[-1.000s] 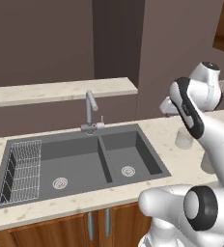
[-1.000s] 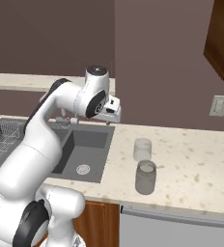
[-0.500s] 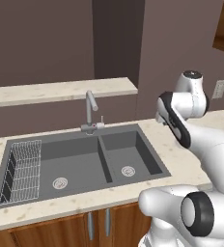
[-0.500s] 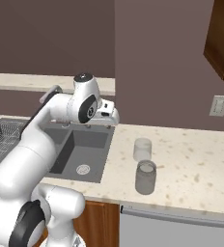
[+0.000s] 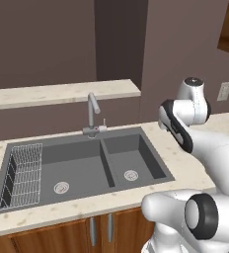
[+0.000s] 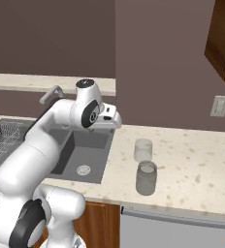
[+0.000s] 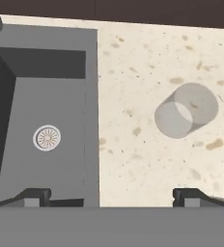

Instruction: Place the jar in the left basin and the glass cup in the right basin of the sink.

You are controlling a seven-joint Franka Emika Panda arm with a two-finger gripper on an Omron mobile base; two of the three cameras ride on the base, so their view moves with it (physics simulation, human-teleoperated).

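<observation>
Your tool [image 7: 112,195] hangs with its fingers fully apart and nothing between them, looking straight down over the right rim of the sink [image 5: 151,143]. In the hand view one tip sits over the right basin [image 7: 46,144] and the other over the speckled bench [image 7: 147,72]. Both glasses are on the bench to the right of the sink, untouched, so the step in hand, as I judge it, is the reach toward the first of them.

In the hand view a pale cylinder shows ahead and to the right of the tool; I take it for the glass cup [image 7: 186,116], though from above I cannot rule out the jar. In the right base view the glass cup [image 6: 143,149] stands farther back, with the darker jar [image 6: 146,178] just in front of it, nearer the bench edge. The two are close together but apart.

To do this well, move right until the chosen glass is centred between the fingers, then come straight down. Keep the finger line clear of the neighbouring glass, because a wide approach could knock it over.

Both stand upright, long axis vertical. The cup's mouth faces up, and so does the jar's pale top.
</observation>
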